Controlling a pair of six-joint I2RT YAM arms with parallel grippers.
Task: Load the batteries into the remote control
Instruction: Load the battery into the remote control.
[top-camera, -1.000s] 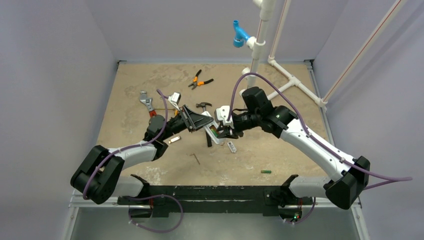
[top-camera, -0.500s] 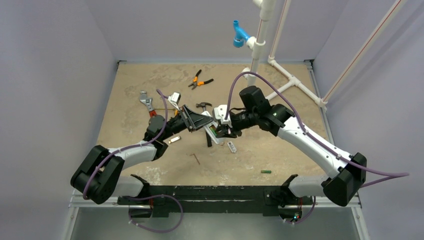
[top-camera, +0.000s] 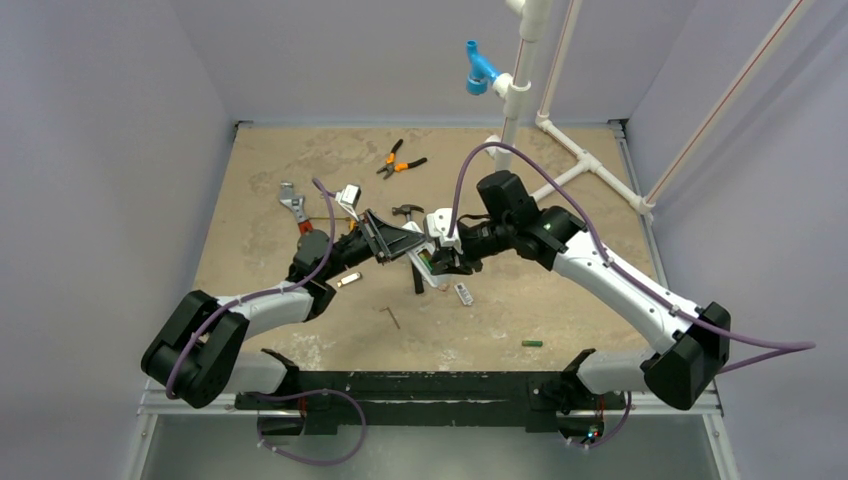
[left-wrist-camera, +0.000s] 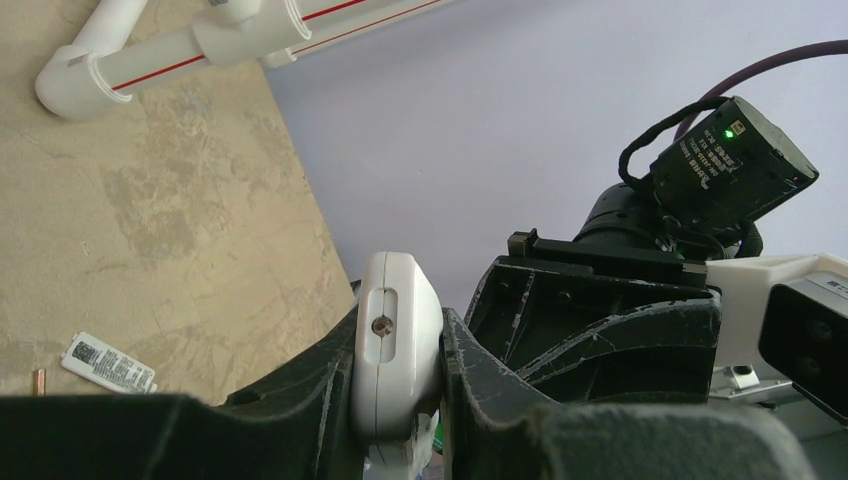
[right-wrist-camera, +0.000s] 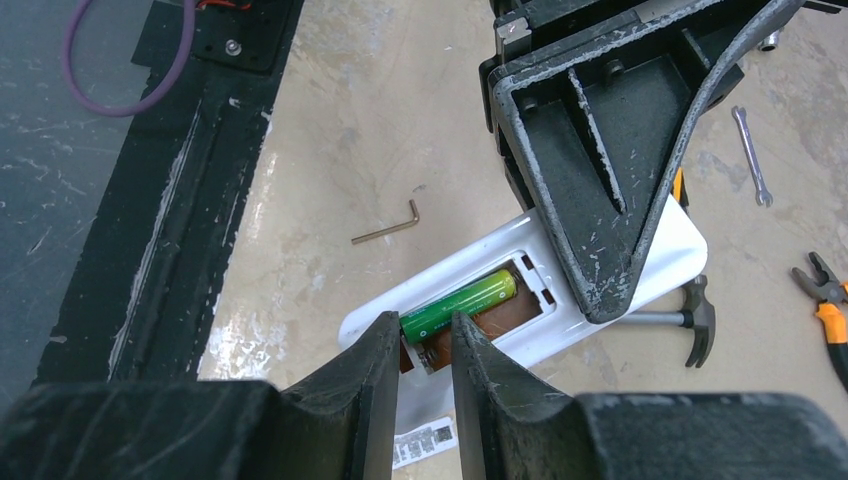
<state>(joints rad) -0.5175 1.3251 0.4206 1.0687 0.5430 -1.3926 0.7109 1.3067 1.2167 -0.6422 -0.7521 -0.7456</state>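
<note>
My left gripper (top-camera: 402, 246) is shut on the white remote control (top-camera: 429, 268) and holds it above the table, back side up. In the left wrist view the remote (left-wrist-camera: 398, 320) sits edge-on between the two fingers. In the right wrist view the remote (right-wrist-camera: 650, 262) shows its open battery bay, and one green battery (right-wrist-camera: 470, 300) lies in the bay. My right gripper (right-wrist-camera: 420, 328) is closing on that battery's near end. A second green battery (top-camera: 532, 343) lies on the table near the front right.
A hex key (top-camera: 392, 316), a small labelled white piece (top-camera: 463, 293) and a silver clip-like piece (top-camera: 348, 280) lie under the arms. A hammer (top-camera: 407, 212), pliers (top-camera: 400, 160) and a wrench (top-camera: 292, 203) lie further back. White pipes (top-camera: 565, 150) stand at the back right.
My right arm has shifted slightly to the left, toward the remote. The left arm and the remote have stayed where they were.
</note>
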